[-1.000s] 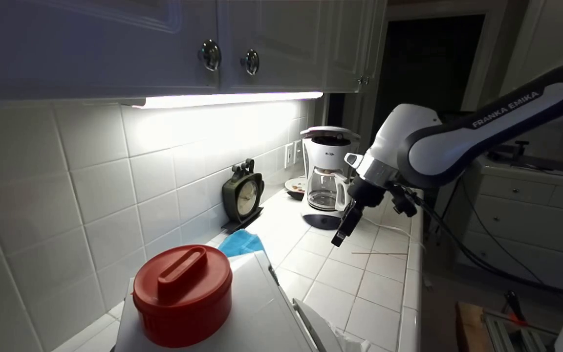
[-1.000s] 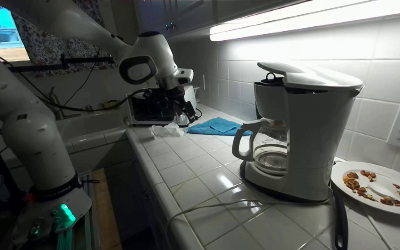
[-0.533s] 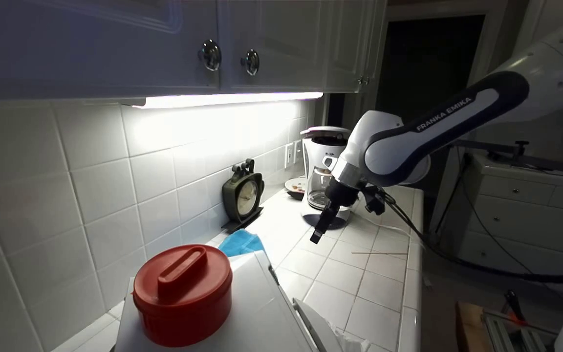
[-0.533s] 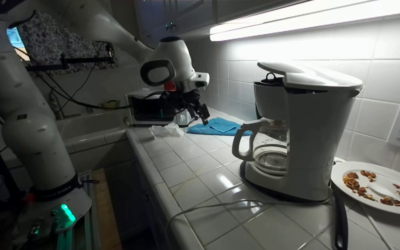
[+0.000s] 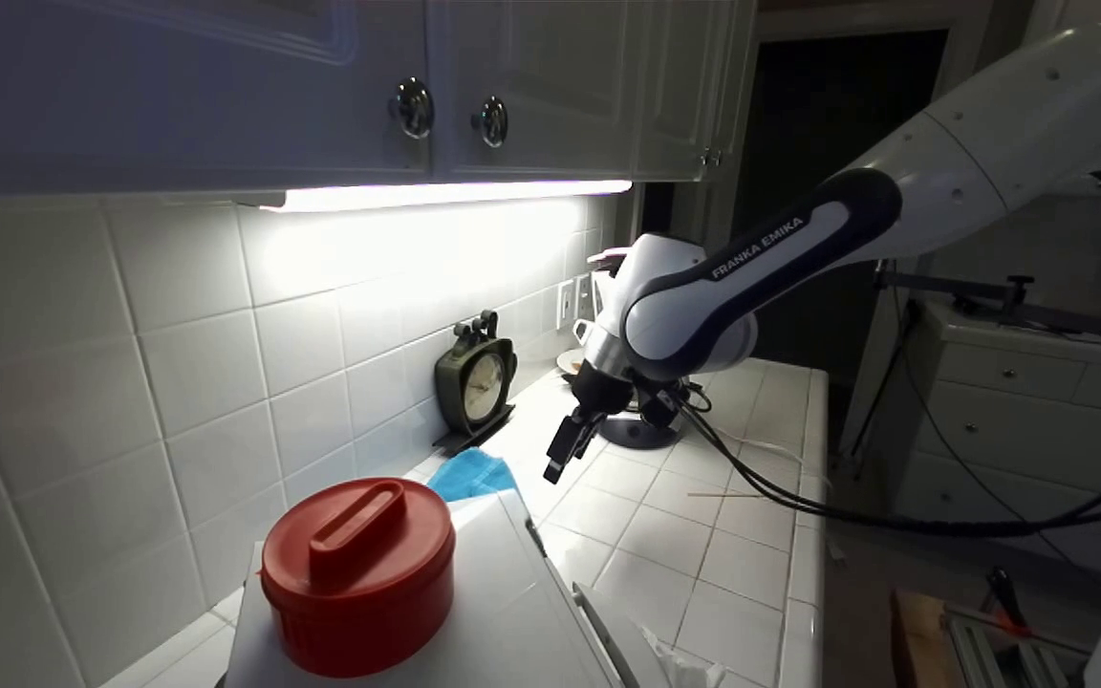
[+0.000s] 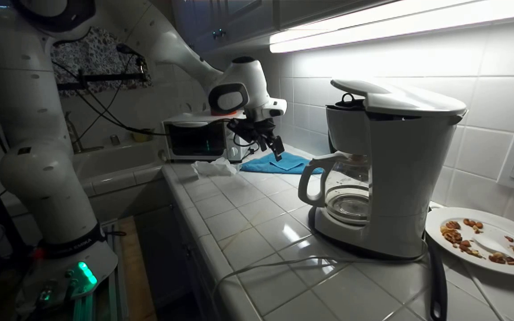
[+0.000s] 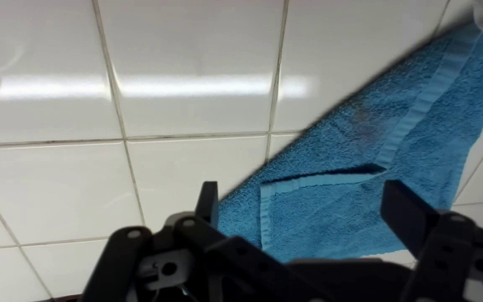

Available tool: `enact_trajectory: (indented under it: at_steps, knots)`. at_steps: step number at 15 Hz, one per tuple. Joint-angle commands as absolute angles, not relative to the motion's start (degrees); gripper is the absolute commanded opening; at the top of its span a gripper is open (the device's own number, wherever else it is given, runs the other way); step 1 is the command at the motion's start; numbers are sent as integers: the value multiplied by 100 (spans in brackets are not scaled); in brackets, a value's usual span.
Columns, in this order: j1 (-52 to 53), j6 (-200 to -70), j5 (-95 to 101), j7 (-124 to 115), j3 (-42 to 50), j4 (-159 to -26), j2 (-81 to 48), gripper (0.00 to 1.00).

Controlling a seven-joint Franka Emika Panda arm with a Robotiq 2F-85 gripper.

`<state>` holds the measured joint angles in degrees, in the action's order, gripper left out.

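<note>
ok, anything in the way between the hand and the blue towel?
Nothing visible. The wrist view shows the open hand above the blue towel, with no object between them. The crumpled white sheet lies off to the side by the towel's corner, clear of that line.

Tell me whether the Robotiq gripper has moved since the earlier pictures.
Yes: in an exterior view, the Robotiq gripper has moved leftward in the picture, closer to the red lidded container.
</note>
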<state>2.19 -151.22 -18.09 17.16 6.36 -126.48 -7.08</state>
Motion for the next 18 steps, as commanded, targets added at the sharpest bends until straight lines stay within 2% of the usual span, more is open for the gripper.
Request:
enact_trajectory:
  at_steps: [1, 8, 18]
  knots:
    - [-41, -15120, -1719, 1579, 347, -12559, -796, 100]
    - [-129, -15368, -1442, 393, 458, -12421, -1203, 100]
    - [-207, -16045, -1724, -423, 61, -11818, -1978, 100]
